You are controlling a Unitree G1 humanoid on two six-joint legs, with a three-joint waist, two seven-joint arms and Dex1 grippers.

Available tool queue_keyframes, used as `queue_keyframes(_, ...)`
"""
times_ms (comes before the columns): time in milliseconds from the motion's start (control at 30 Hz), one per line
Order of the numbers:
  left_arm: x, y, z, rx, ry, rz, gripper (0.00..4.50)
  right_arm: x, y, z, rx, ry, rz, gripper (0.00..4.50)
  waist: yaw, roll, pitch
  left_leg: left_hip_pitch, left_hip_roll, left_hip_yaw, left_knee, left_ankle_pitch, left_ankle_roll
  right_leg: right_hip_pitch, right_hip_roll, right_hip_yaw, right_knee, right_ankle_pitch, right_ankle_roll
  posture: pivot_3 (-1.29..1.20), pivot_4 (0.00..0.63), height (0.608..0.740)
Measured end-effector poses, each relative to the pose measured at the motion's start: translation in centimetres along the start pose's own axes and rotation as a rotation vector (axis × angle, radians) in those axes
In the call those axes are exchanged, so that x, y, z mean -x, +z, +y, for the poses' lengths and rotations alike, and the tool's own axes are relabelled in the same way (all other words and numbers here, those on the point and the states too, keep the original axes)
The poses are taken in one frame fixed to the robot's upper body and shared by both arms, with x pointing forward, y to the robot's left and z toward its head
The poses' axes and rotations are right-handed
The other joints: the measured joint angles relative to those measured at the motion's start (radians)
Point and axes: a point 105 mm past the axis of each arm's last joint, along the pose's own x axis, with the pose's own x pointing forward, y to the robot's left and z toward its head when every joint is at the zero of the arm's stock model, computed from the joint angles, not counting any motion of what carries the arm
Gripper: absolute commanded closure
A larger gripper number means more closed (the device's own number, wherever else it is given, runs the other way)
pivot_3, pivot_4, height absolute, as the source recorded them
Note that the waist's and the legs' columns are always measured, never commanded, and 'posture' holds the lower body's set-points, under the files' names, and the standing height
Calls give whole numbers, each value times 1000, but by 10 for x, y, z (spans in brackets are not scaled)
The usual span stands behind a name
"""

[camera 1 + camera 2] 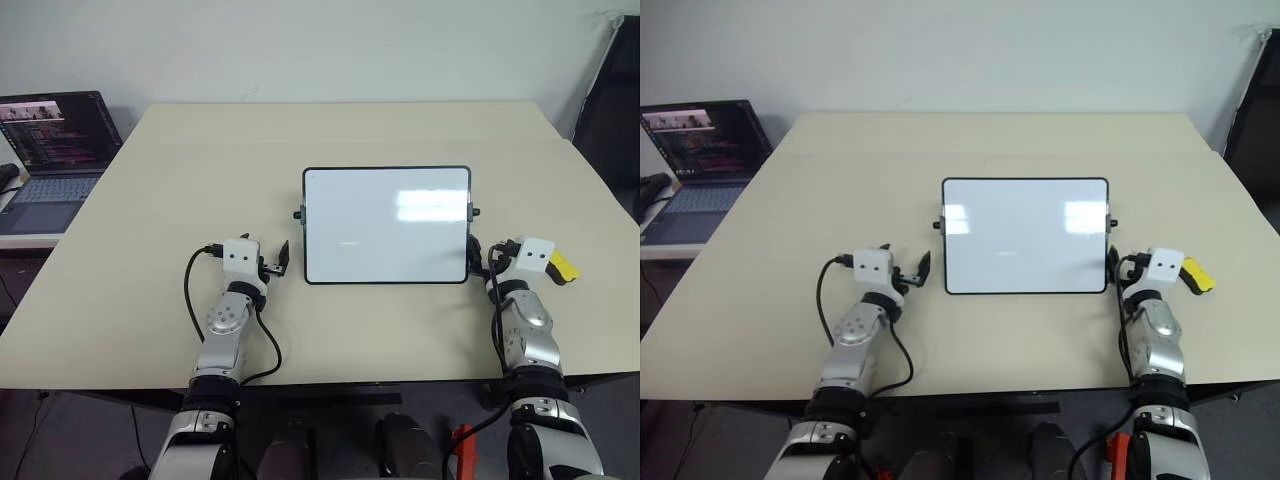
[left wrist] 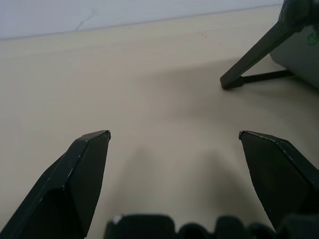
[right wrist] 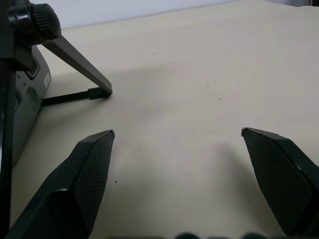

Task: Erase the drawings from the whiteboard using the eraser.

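The whiteboard point(image 1: 386, 225) stands propped on the beige table point(image 1: 300, 140), its white face carrying glare patches. I make out no clear drawings on it, just one faint short streak point(image 1: 349, 242) left of its middle. The yellow eraser point(image 1: 564, 266) lies on the table just right of my right gripper point(image 1: 510, 252). That gripper is open and empty beside the board's right edge; its wrist view shows its spread fingers point(image 3: 89, 169) and the board's stand leg point(image 3: 75, 59). My left gripper point(image 1: 262, 262) is open and empty too, close to the board's left edge, its fingers point(image 2: 84, 169) over bare table.
An open laptop point(image 1: 50, 150) sits on a lower surface off the table's far left corner. A dark object point(image 1: 612, 120) stands beyond the table's right edge. The board's black side knobs point(image 1: 298, 214) stick out at both short sides.
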Motion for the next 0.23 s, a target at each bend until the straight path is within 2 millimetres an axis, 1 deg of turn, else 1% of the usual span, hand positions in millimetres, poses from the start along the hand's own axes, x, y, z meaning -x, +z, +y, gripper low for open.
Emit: queue_keyframes(233,-2,-2,0,12,1,19,0,1,3,2,8,13,2,20,-1,1,-1,3,0,1,0,0,0,2,0,1,0,0,0,0,150,740)
